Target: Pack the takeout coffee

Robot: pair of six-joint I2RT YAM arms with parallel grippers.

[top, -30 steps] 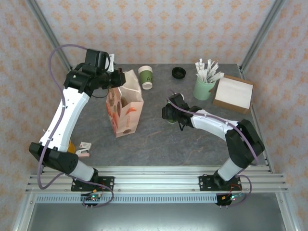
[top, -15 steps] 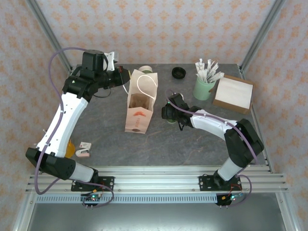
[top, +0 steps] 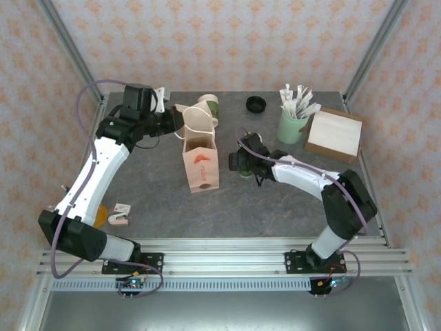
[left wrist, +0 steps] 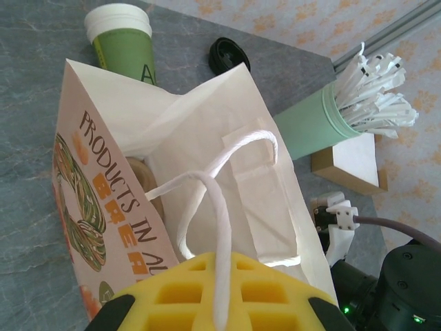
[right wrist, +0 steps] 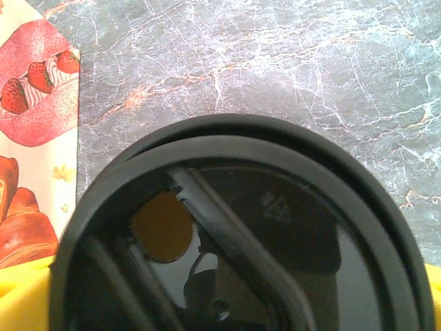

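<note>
The left gripper (top: 177, 118) is clamped tight on the white handle (left wrist: 220, 200) of the paper bag (top: 201, 164). The right gripper (top: 240, 163) straddles a lidded coffee cup (right wrist: 275, 227) at the bag's 3 o'clock — pressing or loose, I cannot tell — and a lidless cup (top: 209, 105) stands at its 12.

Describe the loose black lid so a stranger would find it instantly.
Look at the far edge of the grey table, by the back wall. Between the dark-green paper cup and the mint-green cup of white sticks lies the lid: small, round, black and flat, where both neighbours stand tall.
</note>
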